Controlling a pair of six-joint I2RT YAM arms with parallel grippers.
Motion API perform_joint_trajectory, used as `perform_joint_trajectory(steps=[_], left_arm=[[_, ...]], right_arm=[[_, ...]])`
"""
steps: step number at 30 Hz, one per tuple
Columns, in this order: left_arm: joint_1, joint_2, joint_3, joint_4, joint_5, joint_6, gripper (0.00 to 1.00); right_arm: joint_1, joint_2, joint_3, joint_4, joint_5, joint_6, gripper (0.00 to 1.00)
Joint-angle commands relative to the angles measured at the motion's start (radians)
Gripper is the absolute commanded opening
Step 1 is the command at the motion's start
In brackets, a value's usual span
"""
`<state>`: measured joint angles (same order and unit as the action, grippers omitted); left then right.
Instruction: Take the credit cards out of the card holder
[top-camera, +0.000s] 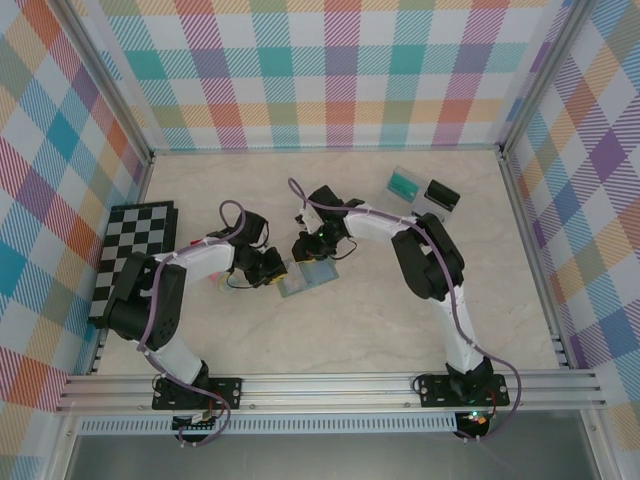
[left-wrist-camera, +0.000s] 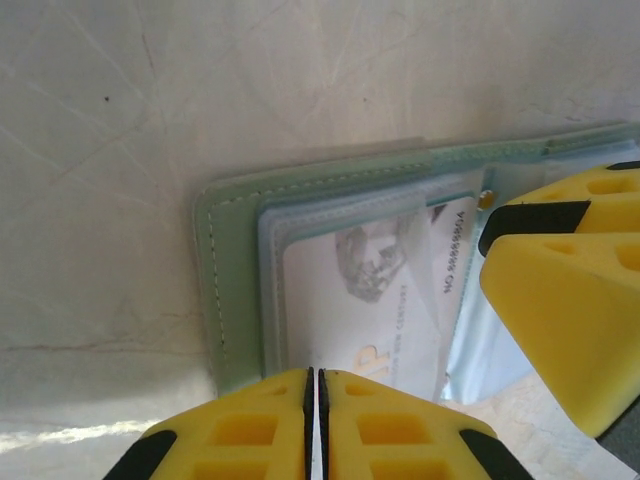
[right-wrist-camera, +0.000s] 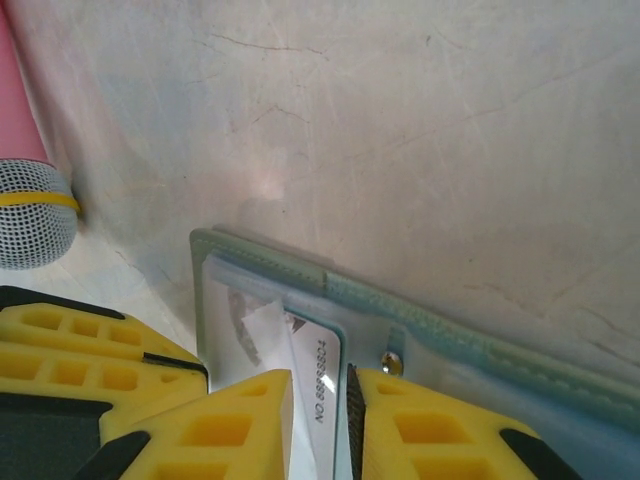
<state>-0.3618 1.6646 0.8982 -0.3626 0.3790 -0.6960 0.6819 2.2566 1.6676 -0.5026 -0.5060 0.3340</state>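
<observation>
My left pincer (left-wrist-camera: 313, 415) is holding its yellow fingers slightly apart at the near edge of the card holder (left-wrist-camera: 232, 270), which is lying open on the table (left-wrist-camera: 150, 100). My right pincer (right-wrist-camera: 320, 420) is straddling a white credit card (right-wrist-camera: 322, 370), fingers narrowly parted; I cannot tell whether it is gripping.

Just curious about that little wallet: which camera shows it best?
The left wrist view: the card holder lies open and close, stitching, clear sleeves and a white card visible. The right wrist view shows one corner; the top external view shows it tiny and far off.
</observation>
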Motion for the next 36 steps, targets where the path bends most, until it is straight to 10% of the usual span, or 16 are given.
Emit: perform_joint_trajectory(steps=[1,36], left_arm=[[-0.009,0.026,0.023,-0.006,-0.011,-0.013,0.12],[-0.008,0.078,0.031,-0.067,-0.035,0.027,0.09]], right_arm=[[0.005,0.033,0.046,-0.05,-0.022,-0.048,0.23],[-0.016,-0.06,-0.068,0.046,-0.036,-0.05,0.0]])
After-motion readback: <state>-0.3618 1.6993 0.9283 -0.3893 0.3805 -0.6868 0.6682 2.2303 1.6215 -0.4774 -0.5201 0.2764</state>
